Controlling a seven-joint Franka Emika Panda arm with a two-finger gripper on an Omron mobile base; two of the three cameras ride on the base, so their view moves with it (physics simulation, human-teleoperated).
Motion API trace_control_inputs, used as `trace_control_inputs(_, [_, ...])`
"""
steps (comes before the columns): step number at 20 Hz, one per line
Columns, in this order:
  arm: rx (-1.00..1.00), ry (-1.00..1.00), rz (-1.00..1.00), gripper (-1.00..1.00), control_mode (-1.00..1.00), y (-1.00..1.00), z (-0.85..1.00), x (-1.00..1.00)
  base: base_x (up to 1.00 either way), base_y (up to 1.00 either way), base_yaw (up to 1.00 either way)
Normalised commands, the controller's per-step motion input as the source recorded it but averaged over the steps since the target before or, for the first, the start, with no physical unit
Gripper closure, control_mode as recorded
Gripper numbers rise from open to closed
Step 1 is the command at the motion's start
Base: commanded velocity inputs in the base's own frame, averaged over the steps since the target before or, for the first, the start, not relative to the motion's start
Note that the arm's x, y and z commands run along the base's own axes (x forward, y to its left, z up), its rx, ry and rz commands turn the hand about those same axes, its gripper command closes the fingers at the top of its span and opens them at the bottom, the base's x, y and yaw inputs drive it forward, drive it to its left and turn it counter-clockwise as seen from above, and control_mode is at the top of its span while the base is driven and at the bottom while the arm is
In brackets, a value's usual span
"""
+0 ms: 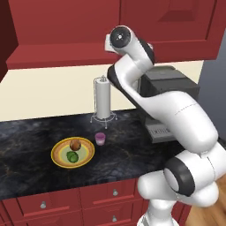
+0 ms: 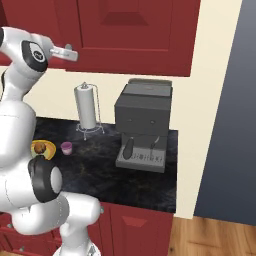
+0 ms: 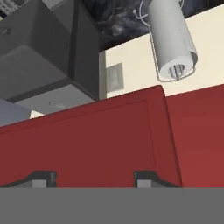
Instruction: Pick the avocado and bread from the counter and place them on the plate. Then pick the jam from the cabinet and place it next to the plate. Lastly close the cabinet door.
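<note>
Red cabinet [image 1: 66,26] door remains to close. Avocado [image 1: 72,156] and bread [image 1: 75,144] sit on the plate [image 1: 59,160], jam [image 1: 100,139] just beside it; gripper [image 3: 92,180] jaws open, holding nothing.

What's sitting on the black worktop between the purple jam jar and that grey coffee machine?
Nothing: in the left base view the counter is bare between the jam and the coffee machine. The paper-towel roll stands farther back, by the wall.

No legible text anywhere; only blurred pale marks on the coffee machine [image 1: 160,131] front panel, unreadable.
</note>
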Motion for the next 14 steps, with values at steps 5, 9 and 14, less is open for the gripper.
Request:
trace_control_inputs(5, [0.00, 0.00, 0.25, -1.00, -1.00, 0.16, 0.00, -0.50, 0.00, 0.00, 0.00])
trace_control_inputs(9, [0.00, -0.01, 0.31, -1.00, -1.00, 0.10, 0.00, -0.48, 0.00, 0.00, 0.00])
trace_control_inputs(14, [-0.03, -0.08, 0.23, -1.00, -1.00, 0.00, 0.00, -0.56, 0.00, 0.00, 0.00])
